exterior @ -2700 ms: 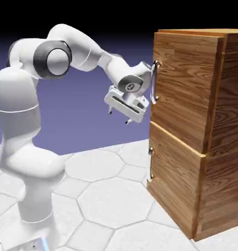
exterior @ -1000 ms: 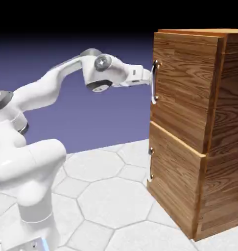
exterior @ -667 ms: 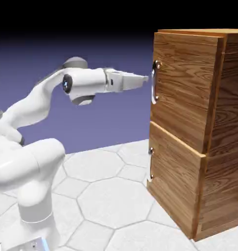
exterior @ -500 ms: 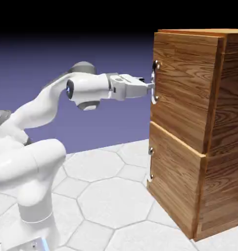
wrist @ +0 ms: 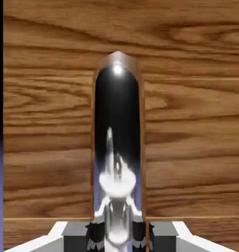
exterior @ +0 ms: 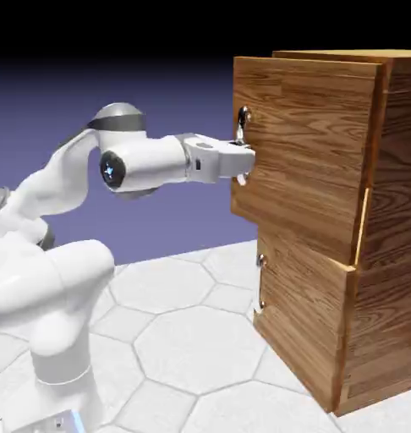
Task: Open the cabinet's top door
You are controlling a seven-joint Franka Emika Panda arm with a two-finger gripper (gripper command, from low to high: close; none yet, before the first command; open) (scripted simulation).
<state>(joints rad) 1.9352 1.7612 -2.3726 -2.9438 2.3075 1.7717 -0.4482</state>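
Note:
The brown wood-grain cabinet (exterior: 386, 254) stands at the exterior view's right. Its top door (exterior: 310, 152) is pulled out from the cabinet's front, and a gap shows at the panel's right edge. My gripper (exterior: 241, 162) is shut on the door's vertical silver handle (exterior: 242, 118), with the arm stretched level from the left. In the hand view, wood grain of the top door (wrist: 190, 123) fills the picture. The shiny handle (wrist: 116, 123) runs up the middle, and my gripper (wrist: 116, 238) is closed around its lower part.
The shorter lower door (exterior: 302, 321) with its small handle (exterior: 260, 283) sits flush below the open panel. The robot's base (exterior: 57, 338) stands at the lower left on a white hexagon-tiled table (exterior: 192, 338).
My gripper reached the handle and shut on it. The top door has come out toward the exterior view's left, and the hand moved back with it.

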